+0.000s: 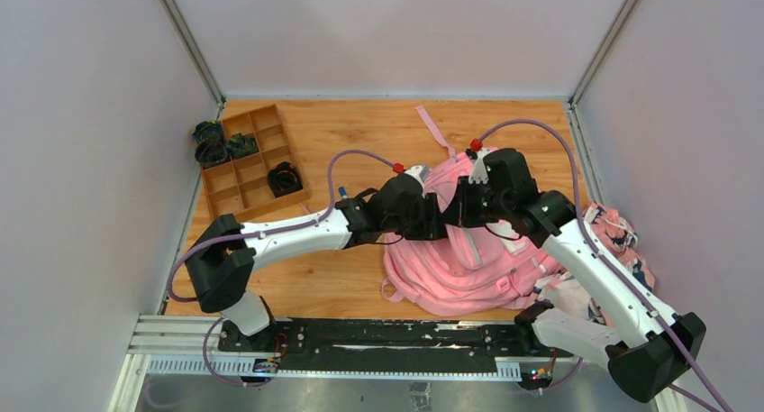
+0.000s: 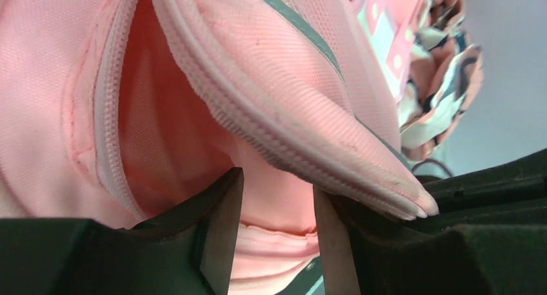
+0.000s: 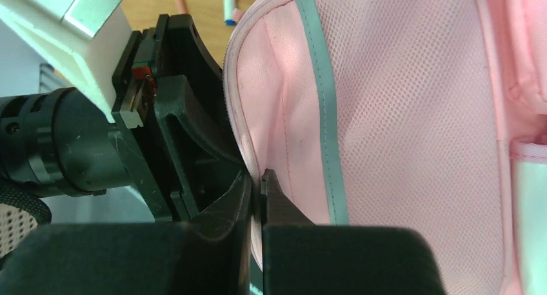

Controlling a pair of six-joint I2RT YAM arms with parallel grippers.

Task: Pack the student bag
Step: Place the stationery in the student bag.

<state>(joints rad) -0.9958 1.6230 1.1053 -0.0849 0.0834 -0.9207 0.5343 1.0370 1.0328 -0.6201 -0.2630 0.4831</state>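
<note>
The student bag (image 1: 468,263), a large pink backpack, lies on the wooden table right of centre. Both grippers meet at its upper left edge. My right gripper (image 3: 258,182) is shut on the bag's piped rim (image 3: 242,114), next to a grey strip on the mesh panel. My left gripper (image 2: 277,224) is open just in front of the bag's opening (image 2: 148,133). Pink fabric shows between its fingers (image 2: 222,230) without being pinched. The lifted flap edge (image 2: 309,140) rests on top of its right finger. In the top view the left gripper (image 1: 443,216) is level with the right gripper (image 1: 461,205).
A wooden divider tray (image 1: 254,182) at the back left holds black coiled items (image 1: 285,178). A pen (image 1: 342,194) lies beside the left arm. A patterned pink, white and navy cloth bundle (image 1: 626,241) lies right of the bag. White walls enclose the table.
</note>
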